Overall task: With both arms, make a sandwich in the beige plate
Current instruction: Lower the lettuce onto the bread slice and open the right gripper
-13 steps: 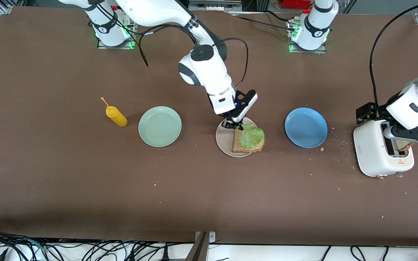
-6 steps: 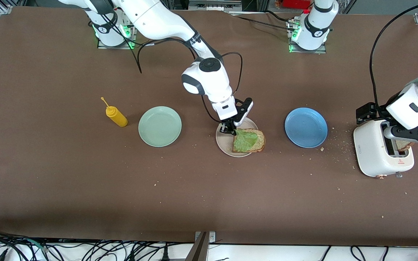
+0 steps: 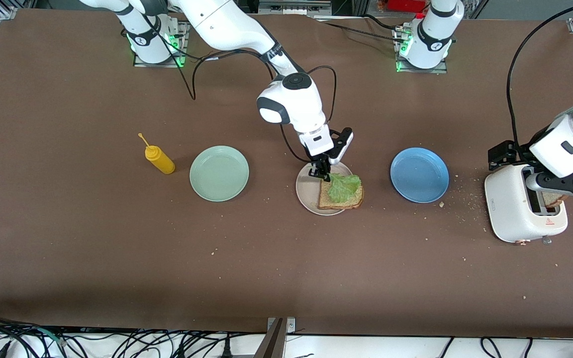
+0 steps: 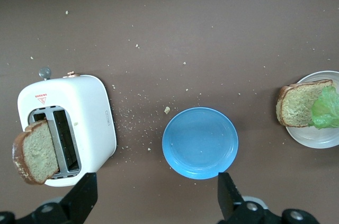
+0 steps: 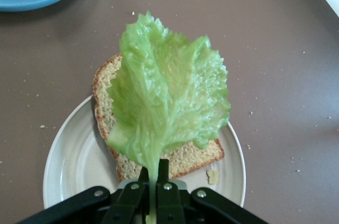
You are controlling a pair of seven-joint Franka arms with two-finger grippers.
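Right tool (image 3: 320,173): over the beige plate (image 3: 307,191), at its rim toward the robot bases; its fingers (image 5: 164,184) are pinched together on the stem end of a lettuce leaf (image 5: 168,106), which fans out over the bread below.
Left tool (image 4: 156,195): open and holding nothing, fingers (image 4: 85,197) spread wide, hanging over the worktop (image 3: 286,258) beside the toaster (image 3: 523,211) at the left arm's end.
Sandwich so far: one bread slice (image 3: 340,198) lies flat in the beige plate with the lettuce leaf draped over it and no slice on top; the plate sits mid-worktop between the other two plates.
Second bread slice (image 4: 36,152): stands tilted out of a toaster slot.
Worktop: flat brown sheet, with pale crumbs (image 3: 463,199) scattered, thickest between the blue plate (image 3: 419,174) and the toaster.
Room: a tangle of black cables (image 3: 117,343) runs along the worktop edge nearest the front camera; both arm bases stand at the edge farthest from it, lit green.
Plates: three, namely mint-green plate (image 3: 219,173), beige, blue; they stand in a row, well apart.
Bread slices: two.
Lettuce leaves: one.
Toasters: one, white, two slots.
Yellow squeeze bottle (image 3: 158,158): one, just beside the mint-green plate toward the right arm's end.
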